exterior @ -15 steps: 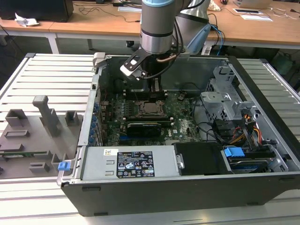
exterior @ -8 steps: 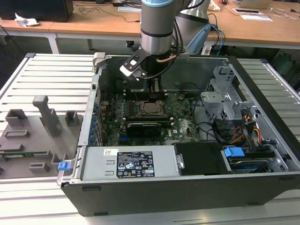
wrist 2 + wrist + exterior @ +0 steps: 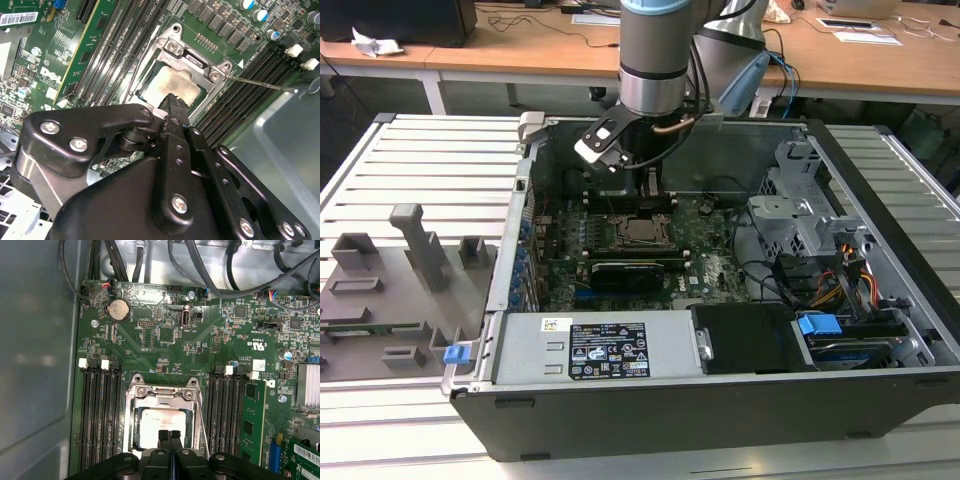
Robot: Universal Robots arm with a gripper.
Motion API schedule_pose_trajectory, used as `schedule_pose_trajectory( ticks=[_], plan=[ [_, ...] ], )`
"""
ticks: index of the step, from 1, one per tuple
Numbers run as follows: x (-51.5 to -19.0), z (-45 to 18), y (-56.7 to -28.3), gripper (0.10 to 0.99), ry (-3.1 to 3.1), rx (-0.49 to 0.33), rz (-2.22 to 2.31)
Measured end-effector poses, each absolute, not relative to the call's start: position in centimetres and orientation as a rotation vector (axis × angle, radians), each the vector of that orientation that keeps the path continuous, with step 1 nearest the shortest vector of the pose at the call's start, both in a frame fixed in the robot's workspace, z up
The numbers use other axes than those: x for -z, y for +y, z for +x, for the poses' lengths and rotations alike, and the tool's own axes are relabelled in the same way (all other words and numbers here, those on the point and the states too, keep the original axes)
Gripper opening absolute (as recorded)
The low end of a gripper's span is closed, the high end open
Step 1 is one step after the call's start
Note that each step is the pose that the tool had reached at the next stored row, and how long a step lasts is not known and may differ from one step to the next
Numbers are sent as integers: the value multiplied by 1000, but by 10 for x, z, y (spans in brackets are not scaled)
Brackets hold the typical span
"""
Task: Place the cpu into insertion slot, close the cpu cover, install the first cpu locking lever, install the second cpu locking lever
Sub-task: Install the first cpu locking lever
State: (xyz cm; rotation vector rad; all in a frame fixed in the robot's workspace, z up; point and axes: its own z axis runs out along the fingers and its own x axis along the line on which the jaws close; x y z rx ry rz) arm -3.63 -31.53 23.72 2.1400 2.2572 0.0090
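The cpu (image 3: 160, 422), a silvery square chip, lies in the insertion slot (image 3: 642, 232) on the green board inside the open computer case. The cpu cover (image 3: 162, 392) lies flat around it, and the chip's face (image 3: 172, 85) shows through the cover's (image 3: 192, 57) opening. A thin locking lever (image 3: 260, 84) sticks out from the socket's side, and it appears as a slim rod (image 3: 202, 425) in the first wrist view. My gripper (image 3: 170, 436) is shut with nothing between its fingers. Its tips (image 3: 175, 100) hover just over the chip's edge; contact cannot be judged. In the exterior view the gripper (image 3: 653, 192) hangs right above the socket.
Long black memory slots (image 3: 100, 415) flank the socket on both sides (image 3: 227, 415). A long black card (image 3: 635, 272) and the power supply (image 3: 605, 350) sit in front of it. The drive cage (image 3: 800, 215) and cables (image 3: 200, 265) crowd the case. Grey fixture blocks (image 3: 420, 245) stand at the exterior view's left.
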Motion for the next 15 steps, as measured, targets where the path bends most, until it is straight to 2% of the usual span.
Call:
schedule_pose_trajectory(
  ticks=[15],
  plan=[
    [-241, -38, -315, 106, 2257, -9, 2140]
  ],
)
